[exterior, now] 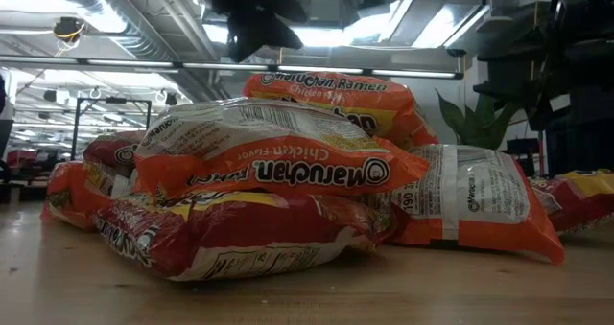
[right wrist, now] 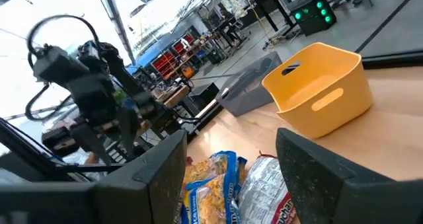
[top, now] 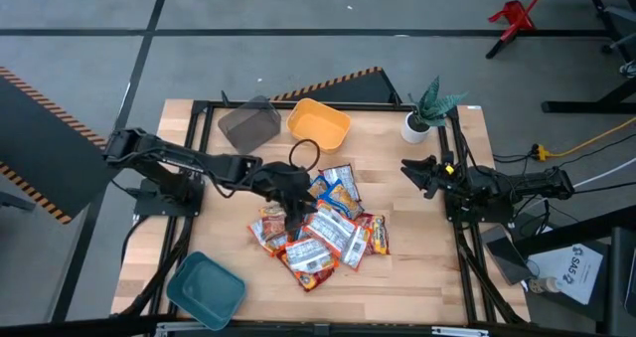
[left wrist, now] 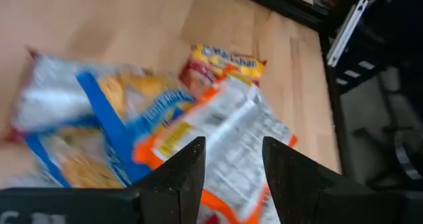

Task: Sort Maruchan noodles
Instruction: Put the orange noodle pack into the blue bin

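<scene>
The Maruchan noodles (top: pixel 320 230) lie in a loose overlapping pile on the wooden table's middle: orange-red, blue-yellow and silver-white packets. In the low view the packets (exterior: pixel 278 162) are stacked on one another. My left gripper (top: pixel 295 216) hangs open over the pile's left part, slanting down. In the left wrist view its fingers (left wrist: pixel 231 168) stand above a white-and-orange packet (left wrist: pixel 228 128), beside a blue-yellow one (left wrist: pixel 99 118), touching nothing. My right gripper (top: pixel 415 171) waits open near the table's right edge, level, pointing toward the pile (right wrist: pixel 231 178).
A grey bin (top: pixel 250 124) and a yellow bin (top: pixel 319 124) stand at the table's far side, and a teal bin (top: pixel 206 288) at its near left corner. A potted plant (top: pixel 429 111) stands at the far right. Bare wood lies near the front edge.
</scene>
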Available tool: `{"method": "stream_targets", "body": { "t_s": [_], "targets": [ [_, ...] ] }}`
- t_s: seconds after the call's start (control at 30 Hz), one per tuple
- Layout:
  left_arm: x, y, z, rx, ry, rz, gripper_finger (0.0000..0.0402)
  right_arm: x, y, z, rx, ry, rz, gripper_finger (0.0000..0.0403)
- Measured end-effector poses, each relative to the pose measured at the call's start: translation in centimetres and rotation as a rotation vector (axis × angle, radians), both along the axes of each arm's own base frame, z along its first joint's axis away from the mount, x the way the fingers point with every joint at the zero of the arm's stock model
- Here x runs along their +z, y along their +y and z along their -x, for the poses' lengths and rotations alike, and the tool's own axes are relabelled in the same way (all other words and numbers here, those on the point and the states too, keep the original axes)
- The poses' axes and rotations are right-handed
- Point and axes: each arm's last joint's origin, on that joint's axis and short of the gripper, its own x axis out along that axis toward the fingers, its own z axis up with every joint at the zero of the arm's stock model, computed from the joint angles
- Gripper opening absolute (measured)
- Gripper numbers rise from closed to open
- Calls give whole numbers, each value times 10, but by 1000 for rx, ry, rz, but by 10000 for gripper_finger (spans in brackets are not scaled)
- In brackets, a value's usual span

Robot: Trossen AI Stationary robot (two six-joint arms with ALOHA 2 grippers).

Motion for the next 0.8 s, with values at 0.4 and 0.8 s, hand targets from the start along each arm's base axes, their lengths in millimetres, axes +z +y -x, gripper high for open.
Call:
{"method": "stream_targets", "body": {
  "t_s": [0.4,0.8],
  "targets": [
    [-28,-49,-6,132,75,58,145,22,8,-7,245,112,402,222],
    [-26,-46,-4,297,93,223,149,70,22,-72,520,530,647,222]
  ]
}}
